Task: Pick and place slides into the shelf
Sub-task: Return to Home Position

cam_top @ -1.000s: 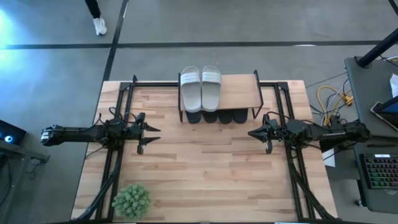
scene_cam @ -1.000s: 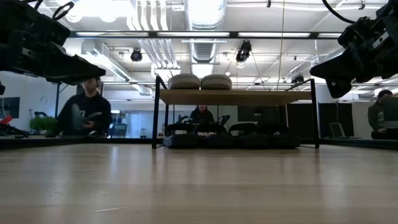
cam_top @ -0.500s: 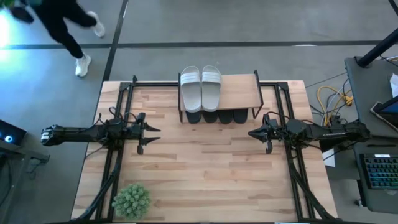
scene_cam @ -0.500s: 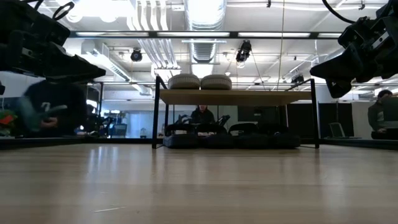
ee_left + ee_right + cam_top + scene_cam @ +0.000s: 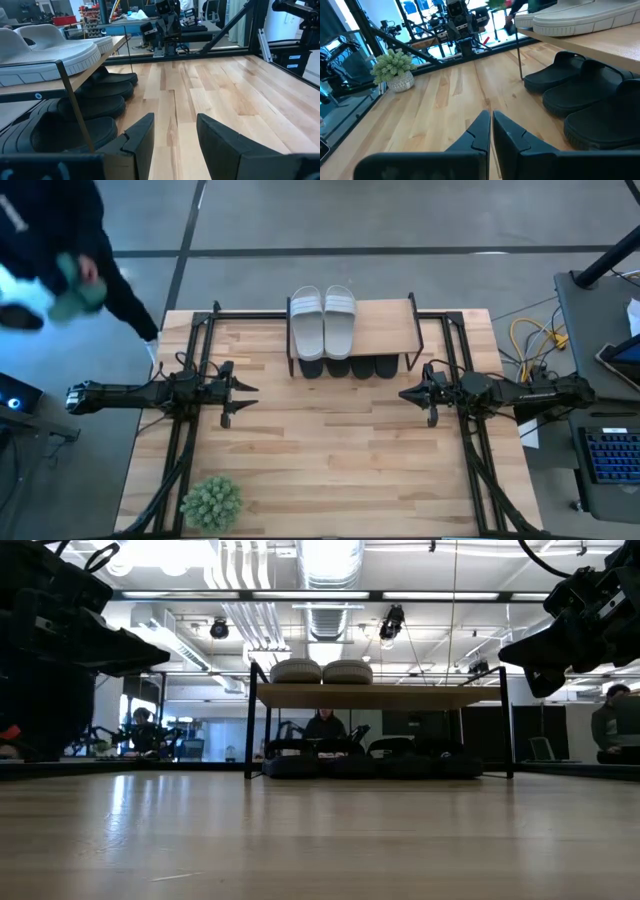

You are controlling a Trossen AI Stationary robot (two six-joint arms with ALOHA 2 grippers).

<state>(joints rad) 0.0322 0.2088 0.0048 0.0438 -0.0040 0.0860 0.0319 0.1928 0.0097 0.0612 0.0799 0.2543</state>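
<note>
While atop the shelf (image 5: 385, 325) — grey slides (image 5: 308, 325) front-to-back, toes rearward; left gripper (image 5: 175, 125) agape, right gripper (image 5: 491, 117) closed.

No writing, label, brand or number can be read anywhere.

The dark six-joint left arm (image 5: 130, 394) stretches out level, reaching inward from the left side. The left jaws stand parted (a clear gap shows between the two fingers (image 5: 142, 137) in its wrist view). The matching right arm (image 5: 520, 392) mirrors it from the right side; the right jaws are closed, fingers (image 5: 480, 131) nearly touching.
</note>
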